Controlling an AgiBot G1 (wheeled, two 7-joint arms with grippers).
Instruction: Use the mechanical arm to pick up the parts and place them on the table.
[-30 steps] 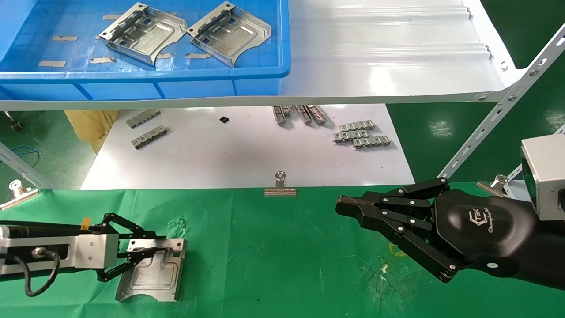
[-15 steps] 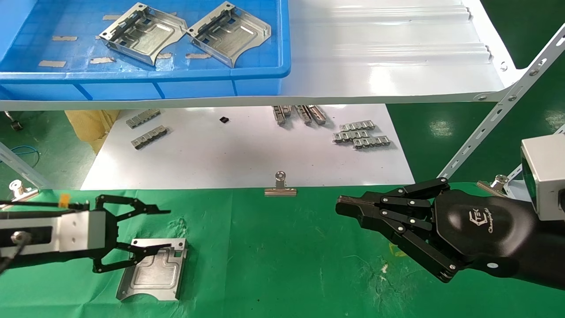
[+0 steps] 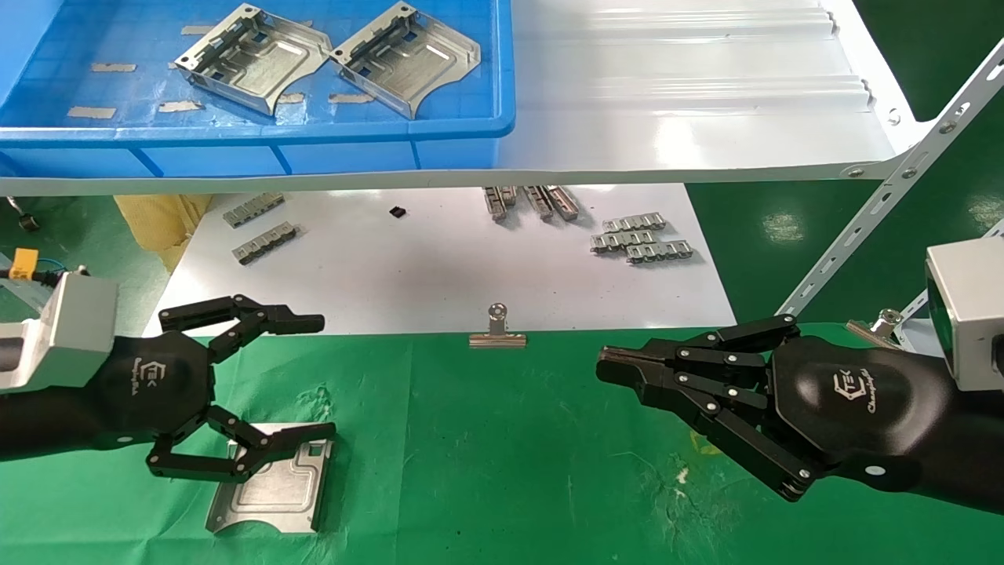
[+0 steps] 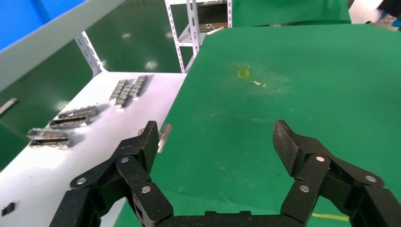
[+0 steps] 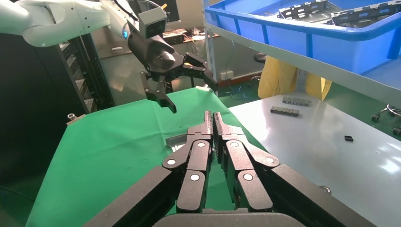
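One silver part (image 3: 271, 486) lies flat on the green table cloth (image 3: 486, 455) at the near left. My left gripper (image 3: 325, 375) is open and empty just above the part's far edge, its lower finger (image 3: 282, 443) over that edge. The left wrist view shows the same gripper (image 4: 216, 137) spread wide over bare green cloth. Two more parts (image 3: 251, 59) (image 3: 408, 59) lie in the blue tray (image 3: 259, 133) on the upper shelf. My right gripper (image 3: 604, 365) is shut and empty, hovering over the cloth at the right; in its wrist view (image 5: 212, 116) the fingers press together.
A glossy white board (image 3: 439, 275) lies behind the cloth with grey link strips (image 3: 643, 239) (image 3: 263, 231). A metal binder clip (image 3: 498, 333) sits on the cloth's far edge. A white shelf (image 3: 690, 118) and its slanted bracket (image 3: 886, 204) stand above and to the right.
My left gripper has let go of the part, opened wide, turned its palm down and risen off it. The part stays flat on the cloth. The right arm has not moved.
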